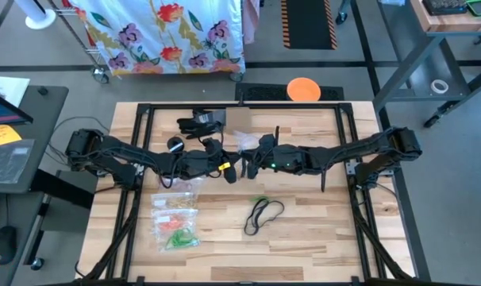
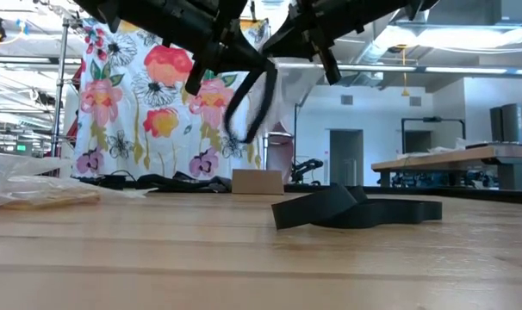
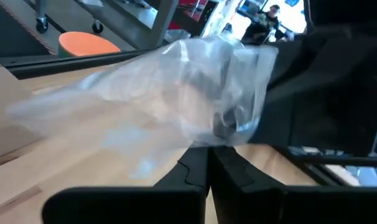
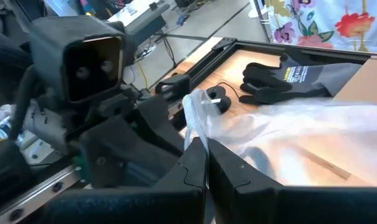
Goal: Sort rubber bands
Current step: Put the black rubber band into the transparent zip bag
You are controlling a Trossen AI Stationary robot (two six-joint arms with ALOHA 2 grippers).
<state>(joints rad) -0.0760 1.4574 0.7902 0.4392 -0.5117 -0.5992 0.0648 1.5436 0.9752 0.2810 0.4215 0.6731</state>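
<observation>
Both arms meet above the middle of the wooden table (image 1: 304,238), at its far half. The left gripper (image 3: 208,163) has its two fingers pressed together on the edge of a clear plastic bag (image 3: 176,106), and the right gripper (image 4: 206,163) pinches the same bag from the other side, so the bag hangs between them, raised above the table. In the left wrist view something dark is seen inside the bag, but what it is cannot be told. A black rubber band hangs in a loop at the grippers, and a small group of black bands (image 1: 264,213) lies on the wood nearer to the front edge, below the right gripper and well apart from it. More bands, orange and green (image 1: 177,230), lie in flat clear bags at the front left part of the table. A black glove (image 4: 294,78) lies at the far side.
</observation>
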